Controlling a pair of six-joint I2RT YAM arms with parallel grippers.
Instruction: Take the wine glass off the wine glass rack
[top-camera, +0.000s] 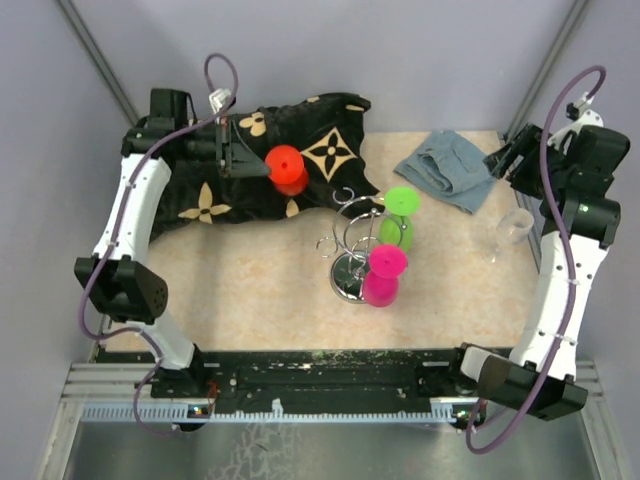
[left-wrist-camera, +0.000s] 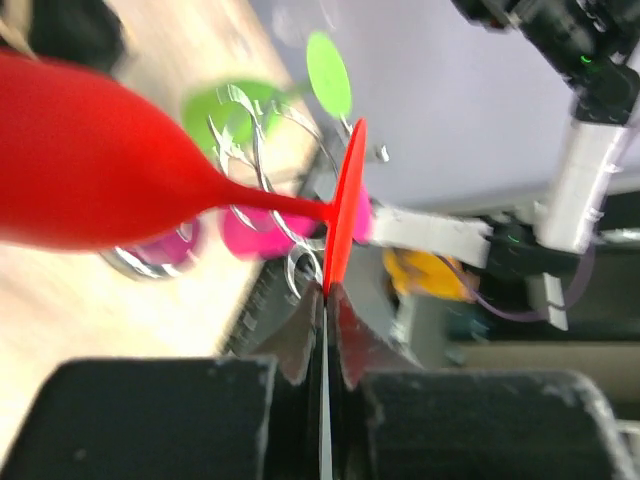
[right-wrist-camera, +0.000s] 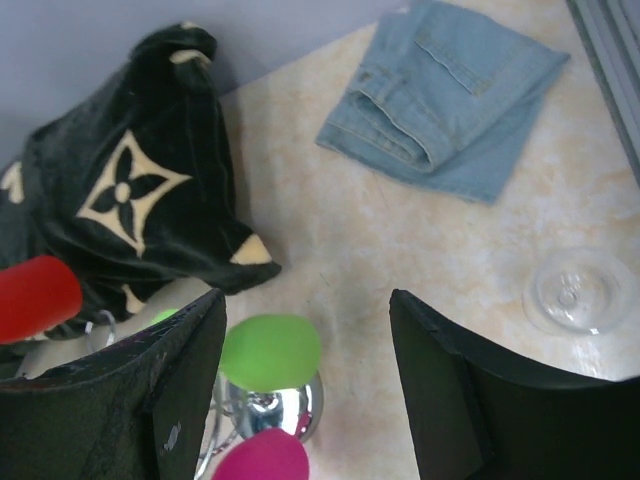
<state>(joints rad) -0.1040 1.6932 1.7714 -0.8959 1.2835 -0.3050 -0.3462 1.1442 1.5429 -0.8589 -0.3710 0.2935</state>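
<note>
The silver wire wine glass rack (top-camera: 347, 250) stands mid-table with a green wine glass (top-camera: 400, 215) and a pink wine glass (top-camera: 384, 274) hanging on it. My left gripper (top-camera: 262, 167) is shut on the foot rim of a red wine glass (top-camera: 287, 170), held clear of the rack over the black cloth. In the left wrist view the red glass (left-wrist-camera: 110, 170) lies sideways, its foot (left-wrist-camera: 343, 210) pinched between my fingertips. My right gripper (top-camera: 500, 160) is open and empty at the far right. The right wrist view shows the green glass (right-wrist-camera: 268, 350) and the pink glass (right-wrist-camera: 262, 456) below.
A black cloth with cream flower shapes (top-camera: 300, 150) lies at the back left. Folded blue jeans (top-camera: 448, 168) lie at the back right. A clear wine glass (top-camera: 513, 228) stands at the right edge, also in the right wrist view (right-wrist-camera: 580, 292).
</note>
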